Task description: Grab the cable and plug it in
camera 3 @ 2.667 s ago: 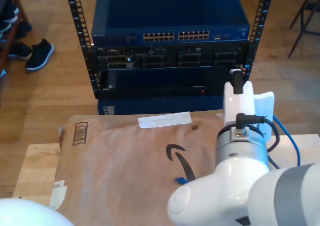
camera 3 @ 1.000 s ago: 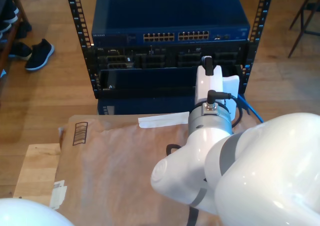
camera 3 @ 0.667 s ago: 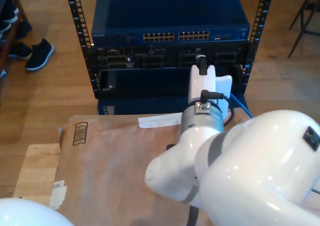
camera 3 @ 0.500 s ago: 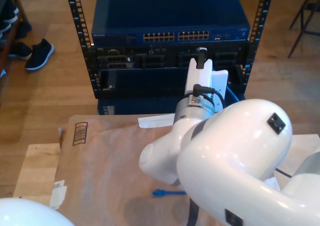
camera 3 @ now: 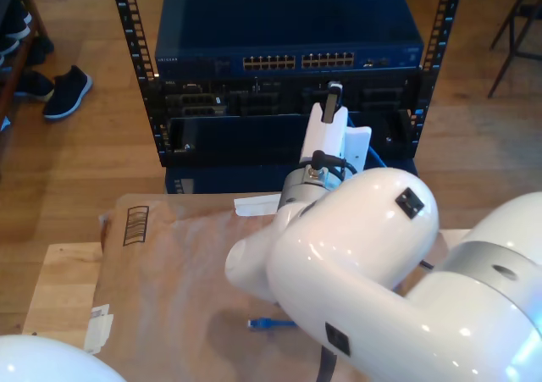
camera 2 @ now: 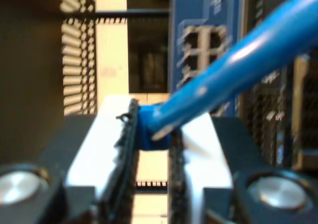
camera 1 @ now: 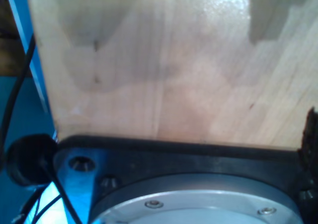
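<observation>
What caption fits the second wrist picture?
My second pincer pinches the blue cable close to the network switch.

cable (camera 2: pixel 233 60) blurred, plug hidden between fingers (camera 2: pixel 126 149)

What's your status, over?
My second gripper shut on the cable, up at the rack switch. My first gripper: open, over bare wood. Cable's free plug on the cardboard. Port not yet reached.
</observation>
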Robot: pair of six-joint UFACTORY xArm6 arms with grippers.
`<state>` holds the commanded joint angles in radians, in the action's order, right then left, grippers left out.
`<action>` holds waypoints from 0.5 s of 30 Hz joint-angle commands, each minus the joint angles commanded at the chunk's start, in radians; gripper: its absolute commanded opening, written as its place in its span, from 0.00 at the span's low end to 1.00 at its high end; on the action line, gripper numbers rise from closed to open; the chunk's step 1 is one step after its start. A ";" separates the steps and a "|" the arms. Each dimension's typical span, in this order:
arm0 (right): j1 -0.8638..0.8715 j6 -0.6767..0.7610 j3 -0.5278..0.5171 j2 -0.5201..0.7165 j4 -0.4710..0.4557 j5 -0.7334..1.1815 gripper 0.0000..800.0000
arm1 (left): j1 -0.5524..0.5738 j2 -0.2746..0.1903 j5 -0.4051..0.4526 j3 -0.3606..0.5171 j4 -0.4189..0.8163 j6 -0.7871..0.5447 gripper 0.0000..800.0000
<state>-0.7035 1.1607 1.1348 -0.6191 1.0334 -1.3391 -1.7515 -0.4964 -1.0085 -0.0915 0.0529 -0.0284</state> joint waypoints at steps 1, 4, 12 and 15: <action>0.014 0.003 -0.002 0.000 -0.017 0.000 0.00 | 0.000 0.000 0.000 0.000 0.002 0.000 1.00; 0.063 0.032 0.006 0.000 -0.075 0.000 0.00 | 0.000 0.000 0.000 0.002 0.000 0.000 1.00; 0.126 0.084 0.012 -0.028 -0.195 0.002 0.00 | 0.000 0.000 0.000 0.000 0.000 0.000 1.00; 0.126 0.092 0.017 -0.048 -0.195 0.000 0.00 | 0.000 0.000 0.000 0.002 0.000 0.000 1.00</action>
<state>-0.5777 1.2528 1.1517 -0.6667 0.8385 -1.3391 -1.7515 -0.4964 -1.0085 -0.0900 0.0529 -0.0284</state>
